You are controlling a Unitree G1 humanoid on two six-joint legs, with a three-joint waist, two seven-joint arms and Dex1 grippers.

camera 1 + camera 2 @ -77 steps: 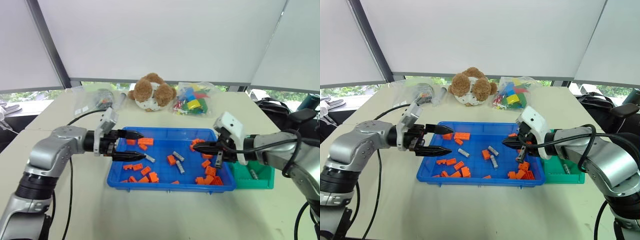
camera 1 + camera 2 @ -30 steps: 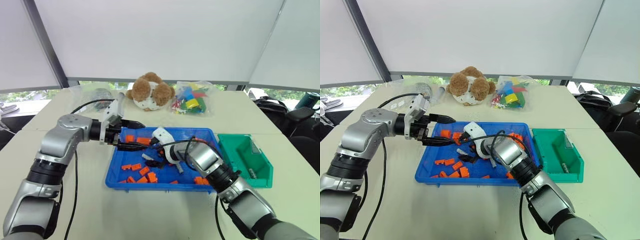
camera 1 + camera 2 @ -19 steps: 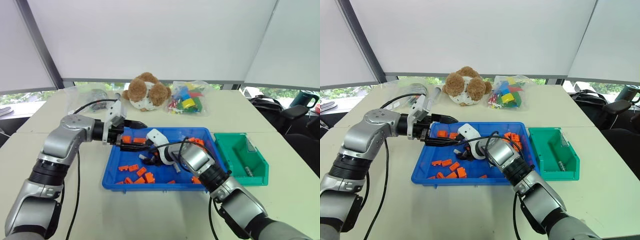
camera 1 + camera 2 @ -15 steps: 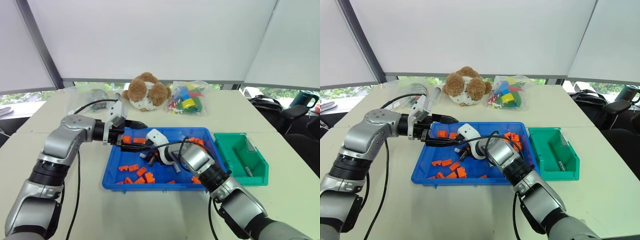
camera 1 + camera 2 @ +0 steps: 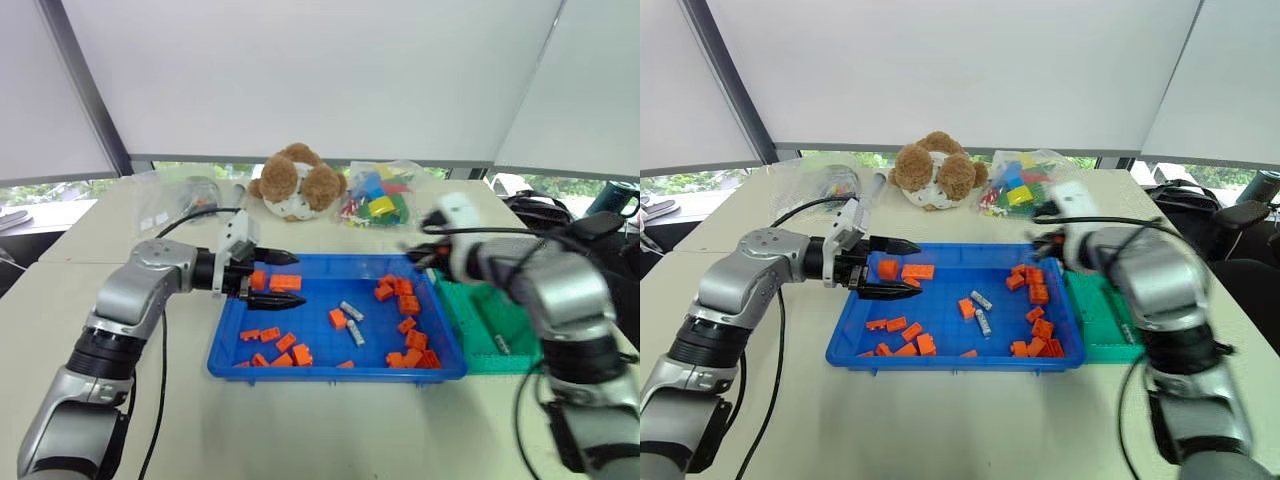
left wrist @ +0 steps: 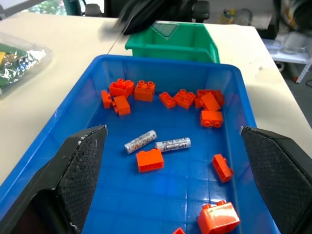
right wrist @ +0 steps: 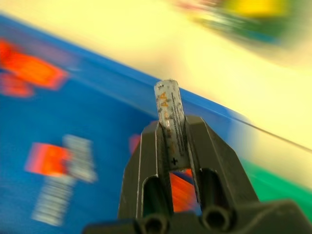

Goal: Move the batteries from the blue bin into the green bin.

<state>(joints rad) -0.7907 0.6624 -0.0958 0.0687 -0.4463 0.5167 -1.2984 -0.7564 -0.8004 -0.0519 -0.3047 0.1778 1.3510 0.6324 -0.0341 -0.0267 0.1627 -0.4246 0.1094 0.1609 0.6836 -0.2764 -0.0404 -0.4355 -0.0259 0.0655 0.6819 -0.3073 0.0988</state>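
Silver and upright, one battery (image 7: 170, 124) sits pinched between the two black fingers (image 7: 146, 146) of my right gripper (image 7: 171, 141), its top end poking out above the tips. From the head cameras I see that right gripper (image 5: 1045, 243) blurred, raised above the far right corner of the blue bin (image 5: 232, 352), next to the green bin (image 5: 480, 320). A small grey piece that may be a battery (image 5: 501, 345) lies on the green bin's floor; I can't tell for sure. Two more batteries (image 6: 157, 143) lie almost end to end on the blue bin's floor near its middle, just beside an orange brick (image 6: 149, 160), with other orange bricks (image 5: 408, 330) scattered around and piled toward the right end. My left gripper (image 5: 276, 278) hangs over the left end of the blue bin, fingers (image 6: 80, 165) spread wide apart and holding nothing. Beyond the blue bin, on the table (image 5: 320, 430), sit a teddy bear (image 5: 297, 183) and a bag of coloured blocks (image 5: 380, 198).
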